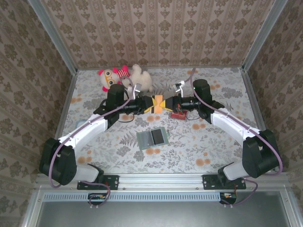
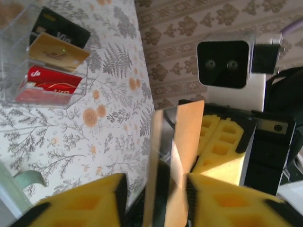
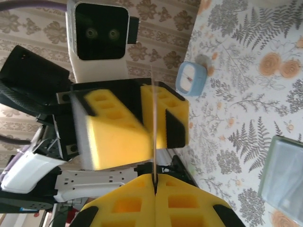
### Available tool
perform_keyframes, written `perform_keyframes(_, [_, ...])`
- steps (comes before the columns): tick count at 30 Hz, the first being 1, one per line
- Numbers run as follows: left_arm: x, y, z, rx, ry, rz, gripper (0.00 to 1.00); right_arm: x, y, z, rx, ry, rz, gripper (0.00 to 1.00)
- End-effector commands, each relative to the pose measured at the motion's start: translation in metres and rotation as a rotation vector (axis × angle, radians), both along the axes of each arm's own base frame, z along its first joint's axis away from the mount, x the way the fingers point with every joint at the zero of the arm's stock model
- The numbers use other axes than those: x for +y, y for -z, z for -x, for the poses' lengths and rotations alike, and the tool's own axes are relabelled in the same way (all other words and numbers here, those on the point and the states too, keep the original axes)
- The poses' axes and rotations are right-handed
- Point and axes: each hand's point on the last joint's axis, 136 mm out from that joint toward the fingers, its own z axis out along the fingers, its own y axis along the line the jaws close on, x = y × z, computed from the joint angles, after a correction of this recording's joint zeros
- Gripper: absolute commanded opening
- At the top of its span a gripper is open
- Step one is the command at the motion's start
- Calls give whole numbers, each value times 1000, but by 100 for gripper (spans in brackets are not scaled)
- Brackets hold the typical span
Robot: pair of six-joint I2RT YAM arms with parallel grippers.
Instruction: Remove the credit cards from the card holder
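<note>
One card (image 2: 177, 142) is out, pinched in your right claw (image 3: 154, 182), left claw (image 2: 154, 189) around it (grip unclear), while the holder (image 1: 144, 140) lies open on the table (image 1: 213, 142), maybe with a dark card (image 1: 157, 137) left.

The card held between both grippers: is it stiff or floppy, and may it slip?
Probably stiff: the card runs as a straight edge from the right gripper to the left gripper, without sag. Possibly slippery: its face looks glossy. Likely light, being thin.
</note>
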Motion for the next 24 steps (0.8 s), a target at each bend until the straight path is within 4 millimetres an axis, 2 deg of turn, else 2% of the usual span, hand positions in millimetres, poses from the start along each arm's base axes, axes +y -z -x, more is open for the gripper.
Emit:
perform_keyframes(1, [-7,-22,-4,-50,41,72,13,3,-29,-5,-30,-27,-74,2])
perform_keyframes(4, [-9,-26,-9,-55,32,91,4,6,-36,-15,-23,-2,-110,16])
perform_keyframes(6, [-10,-29,-11,-59,22,113,2,6,-38,-21,-19,20,-119,21])
perform_keyframes(11, [-11,-31,-17,-50,-6,134,0,8,-43,-34,-11,58,-149,21])
perform_keyframes(15, [-9,-26,-19,-36,-24,124,1,7,-41,-37,-14,78,-149,14])
perform_keyframes(19, [0,-11,-24,-5,-75,70,18,2,-33,-39,-46,96,-75,2])
perform_keyframes(22, [20,13,-31,21,-167,-63,38,-11,-19,-45,-112,150,90,0])
perform_keyframes(24, [41,34,-33,39,-247,-198,53,-24,-11,-50,-176,186,211,0])
